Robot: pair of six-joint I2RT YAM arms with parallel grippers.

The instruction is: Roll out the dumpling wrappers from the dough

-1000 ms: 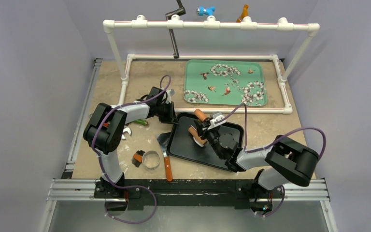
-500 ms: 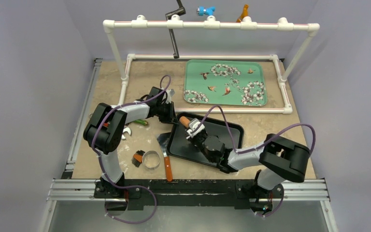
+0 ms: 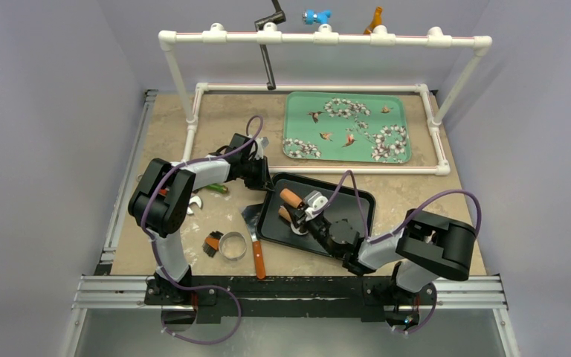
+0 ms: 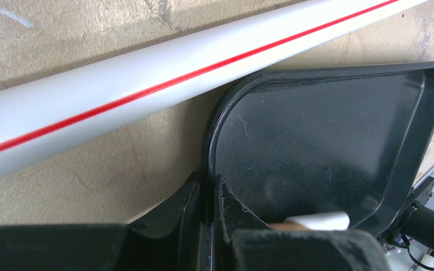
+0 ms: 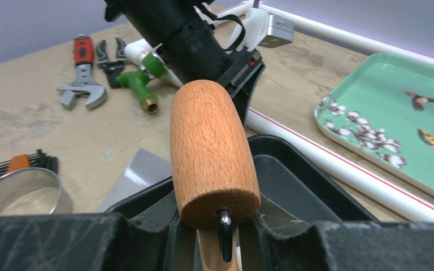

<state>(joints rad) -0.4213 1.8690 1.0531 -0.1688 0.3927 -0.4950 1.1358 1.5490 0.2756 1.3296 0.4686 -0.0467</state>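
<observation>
The left wrist view showed the left gripper clenched on the black tray's corner rim. The right gripper grasped one wooden roller, its long axis aimed toward that corner. The roller's white part hung over the tray, under the right gripper.

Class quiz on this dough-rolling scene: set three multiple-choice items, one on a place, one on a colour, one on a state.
1. The metal ring cutter lies: A on the table, left of the black tray; B inside that tray; C on the pipe frame.
2. The flowered tray is: A red; B teal; C yellow.
3. The left gripper is: A open in the air; B holding the roller; C shut on the black tray's rim.
Answers: A, it rests on bare tabletop; B, teal shows between the flowers; C, its fingers pinch the rim.
</observation>
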